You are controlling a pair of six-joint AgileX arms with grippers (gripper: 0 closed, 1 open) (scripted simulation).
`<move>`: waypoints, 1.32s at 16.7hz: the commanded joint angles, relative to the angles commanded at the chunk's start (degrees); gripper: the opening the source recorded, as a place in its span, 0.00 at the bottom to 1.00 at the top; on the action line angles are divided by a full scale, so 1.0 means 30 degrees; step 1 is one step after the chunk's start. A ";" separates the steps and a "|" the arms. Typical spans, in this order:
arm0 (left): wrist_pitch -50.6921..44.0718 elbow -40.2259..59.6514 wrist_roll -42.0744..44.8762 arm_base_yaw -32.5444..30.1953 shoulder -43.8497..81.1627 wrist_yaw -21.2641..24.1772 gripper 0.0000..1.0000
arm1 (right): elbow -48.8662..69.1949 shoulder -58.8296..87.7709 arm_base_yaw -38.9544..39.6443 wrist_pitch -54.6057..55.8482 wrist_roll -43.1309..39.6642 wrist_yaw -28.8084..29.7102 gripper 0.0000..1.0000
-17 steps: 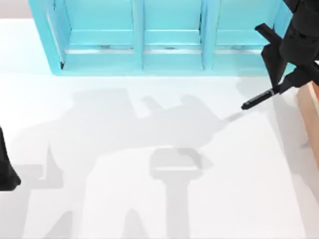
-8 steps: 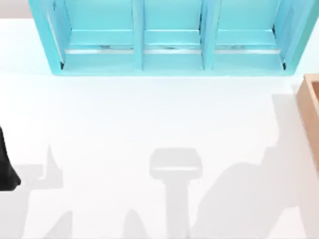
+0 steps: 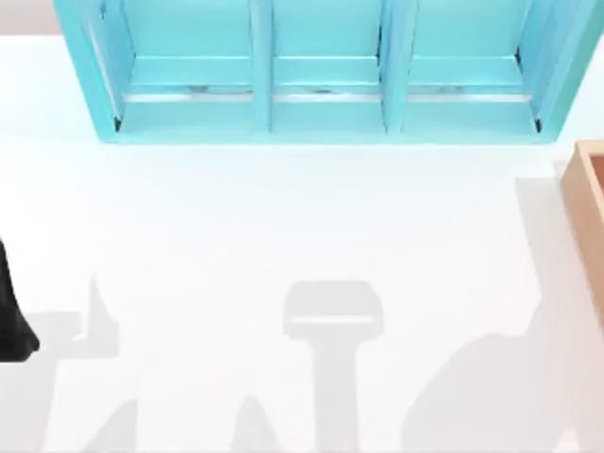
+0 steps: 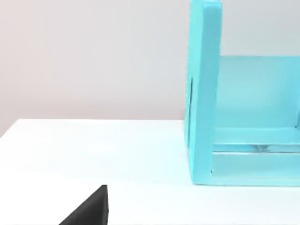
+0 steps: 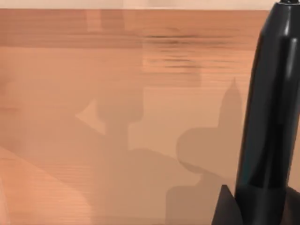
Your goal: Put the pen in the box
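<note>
A: Black at the table's left edge, the left arm sits parked; can't tell its grip. Light-blue three-bay shelf unit untouched.

B: Far right, tan wooden box. Right gripper's fingers probably clamp the slim black pen, held over the box floor for dropping.

I am looking at a rendered tabletop workspace rather than any lived-in room: a plain white table is lying under flat, even lighting, with a blank pale wall standing behind it. A light-blue shelf unit is sitting at the table's far edge, and a tan wooden box is showing just right of that shelf.
</note>
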 joint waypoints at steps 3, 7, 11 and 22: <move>0.0000 0.0000 0.0000 0.0000 0.0000 0.0000 1.00 | -0.0883 -0.0080 0.0328 0.0854 0.0291 0.0017 0.00; 0.0000 0.0000 0.0000 0.0000 0.0000 0.0000 1.00 | -0.2090 -0.0111 0.0800 0.2029 0.0765 0.0004 0.00; 0.0000 0.0000 0.0000 0.0000 0.0000 0.0000 1.00 | -0.3237 -0.0184 0.1275 0.3214 0.1219 0.0031 0.00; 0.0000 0.0000 0.0000 0.0000 0.0000 0.0000 1.00 | -0.4407 -0.0146 0.1711 0.4372 0.1742 0.0072 0.23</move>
